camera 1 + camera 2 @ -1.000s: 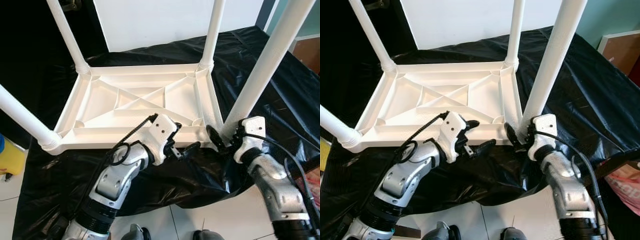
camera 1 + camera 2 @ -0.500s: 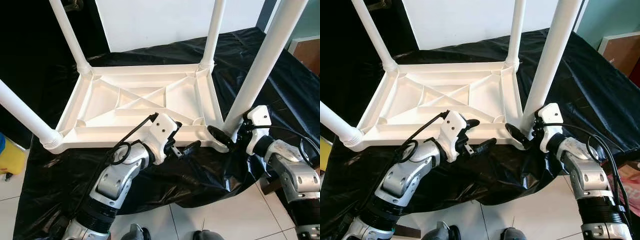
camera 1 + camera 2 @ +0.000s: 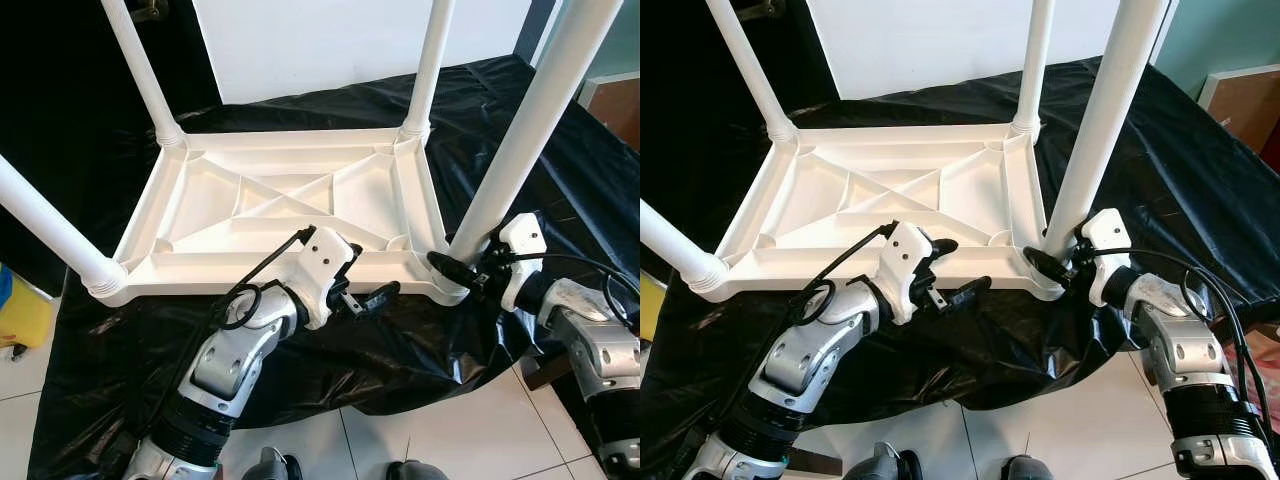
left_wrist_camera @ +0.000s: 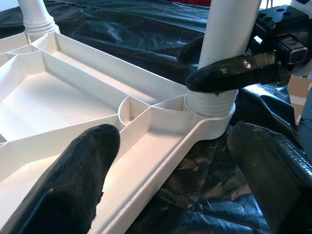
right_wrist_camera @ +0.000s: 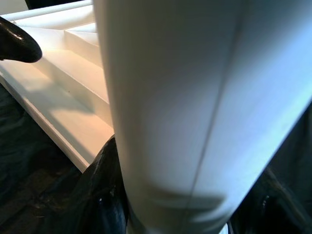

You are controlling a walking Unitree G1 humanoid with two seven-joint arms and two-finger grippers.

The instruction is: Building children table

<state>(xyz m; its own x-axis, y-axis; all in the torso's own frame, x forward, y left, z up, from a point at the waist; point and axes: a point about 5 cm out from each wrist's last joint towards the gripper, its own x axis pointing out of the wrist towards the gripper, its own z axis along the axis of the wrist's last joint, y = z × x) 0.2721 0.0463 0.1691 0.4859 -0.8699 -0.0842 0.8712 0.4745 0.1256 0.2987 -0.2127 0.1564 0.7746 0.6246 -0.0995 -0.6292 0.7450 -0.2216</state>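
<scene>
A white plastic children's table point(image 3: 200, 262) lies upside down on a black sheet point(image 3: 330, 350), with its legs pointing up. My right gripper point(image 3: 455, 264) is shut on the near right leg point(image 3: 520, 130) just above its socket. In the left wrist view one black finger point(image 4: 229, 73) wraps across that leg point(image 4: 229, 29). In the right wrist view the leg point(image 5: 195, 97) stands between both fingers point(image 5: 105, 195). My left gripper point(image 3: 368, 275) is open and straddles the table's near rim point(image 4: 161, 161): one finger point(image 4: 73, 170) over the ribbed underside, the other over the sheet.
The other legs rise at the near left point(image 3: 50, 230), far left point(image 3: 140, 70) and far right point(image 3: 430, 60). Tiled floor point(image 3: 400, 430) lies below the sheet's edge. A yellow object point(image 3: 20, 315) sits on the floor at left, a brown box point(image 3: 1240, 95) at right.
My right arm has swung outward to the right, and its gripper has turned round the base of the near right leg. The left arm and the table have stayed put.
</scene>
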